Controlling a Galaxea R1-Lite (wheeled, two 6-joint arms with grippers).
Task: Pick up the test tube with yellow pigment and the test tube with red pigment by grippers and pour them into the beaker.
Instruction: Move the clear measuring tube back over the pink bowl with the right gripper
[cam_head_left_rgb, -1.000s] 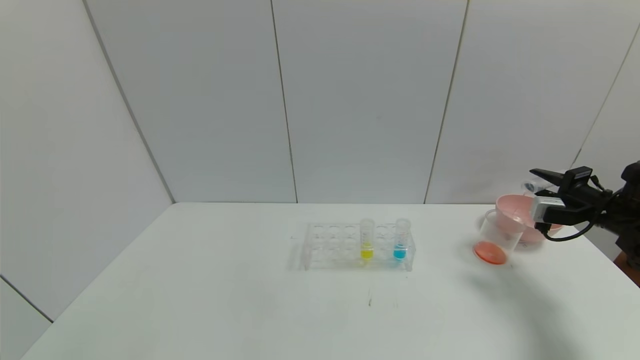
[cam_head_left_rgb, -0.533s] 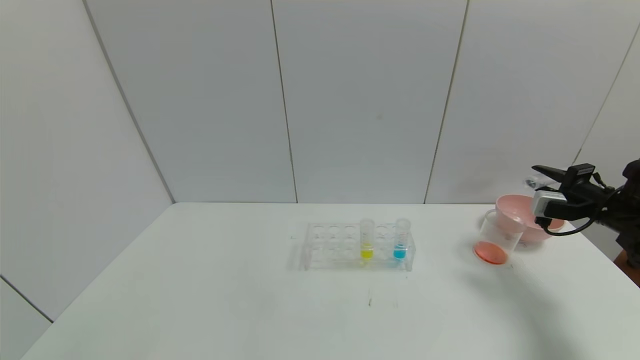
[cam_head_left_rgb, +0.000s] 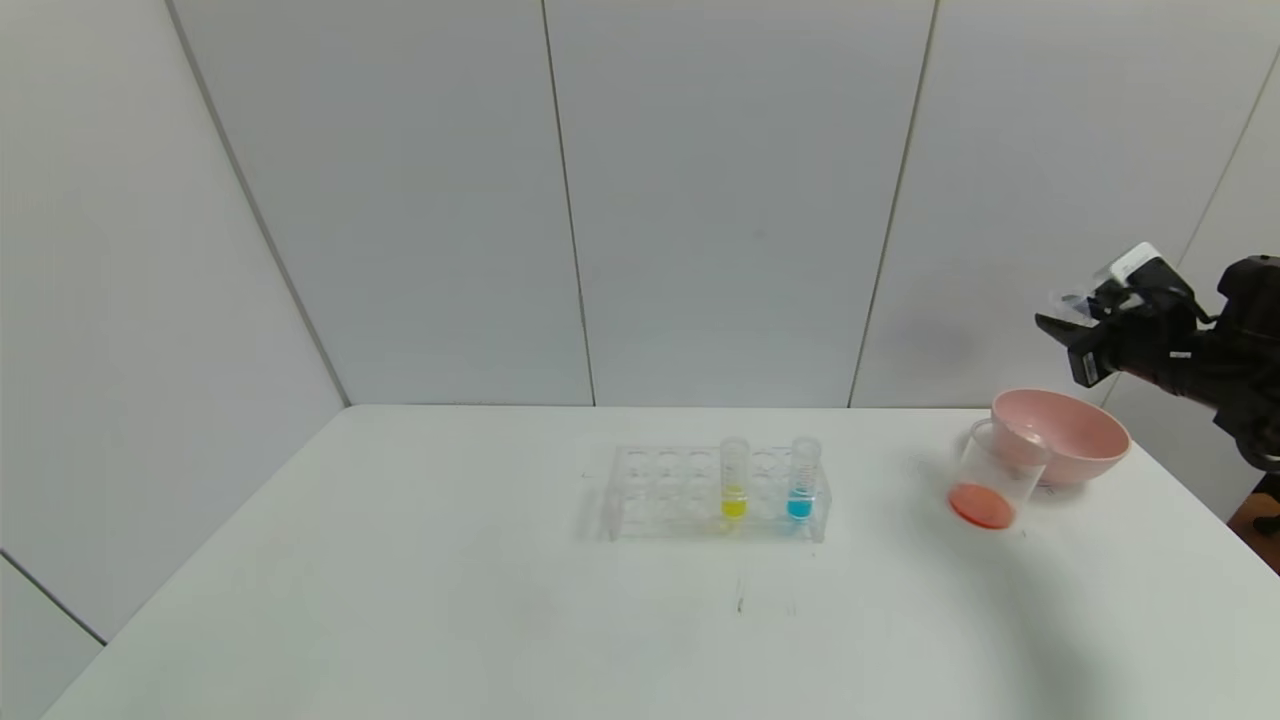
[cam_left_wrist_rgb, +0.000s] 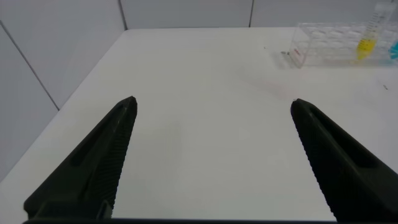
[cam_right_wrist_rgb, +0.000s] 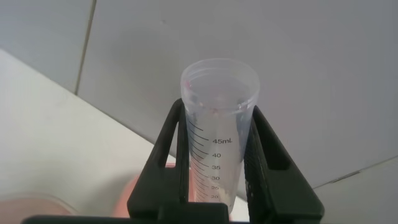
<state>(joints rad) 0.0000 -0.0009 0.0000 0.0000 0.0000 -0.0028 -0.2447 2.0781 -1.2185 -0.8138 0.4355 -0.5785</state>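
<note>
Pale grey wall panels back a white counter (cam_head_left_rgb: 500, 600) on which a clear tube rack (cam_head_left_rgb: 715, 492) stands near the middle. Within that rack, the test tube with yellow pigment (cam_head_left_rgb: 734, 477) stands upright, and a tube with blue liquid (cam_head_left_rgb: 803, 477) stands upright just beside it, on the side nearer the beaker. Well apart from the rack toward the robot's right sits the beaker (cam_head_left_rgb: 993, 474), clear, with red-orange liquid pooled at its bottom; it touches or nearly touches a pink bowl (cam_head_left_rgb: 1068, 436) standing just behind it. Above and beyond the bowl, the right gripper (cam_head_left_rgb: 1075, 318) hangs in the air, its jaws closed on the test tube with red pigment (cam_right_wrist_rgb: 214, 143), which looks almost drained, with only faint reddish traces on its wall and printed graduations up to 45 mL showing. The left gripper (cam_left_wrist_rgb: 211, 155) hovers well above bare counter, well away from the rack, with its jaws spread wide and nothing between them.
</note>
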